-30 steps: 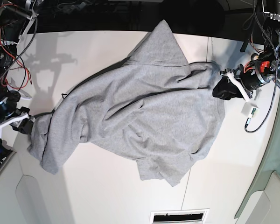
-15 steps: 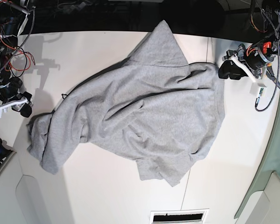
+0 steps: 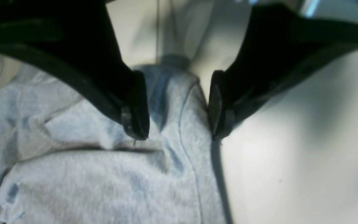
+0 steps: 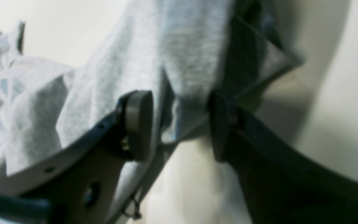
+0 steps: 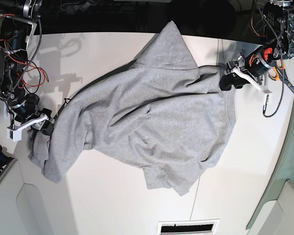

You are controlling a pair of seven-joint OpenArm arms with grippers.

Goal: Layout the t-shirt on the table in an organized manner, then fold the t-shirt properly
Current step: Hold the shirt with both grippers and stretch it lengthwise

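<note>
Grey cotton, the t-shirt (image 5: 147, 115) lies rumpled across the white table (image 5: 112, 196), just as before. Both arms have come back in to its edges: the left gripper (image 5: 228, 78) straddles the hem with jaws spread, not yet pinching; the right gripper (image 5: 41, 125) stands likewise parted around a fold.

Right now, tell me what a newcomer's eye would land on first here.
The crumpled grey t-shirt sprawls across the middle of the white table, one point reaching the far edge. The left gripper and right gripper flank it at opposite edges, each open astride a fold of fabric.
</note>
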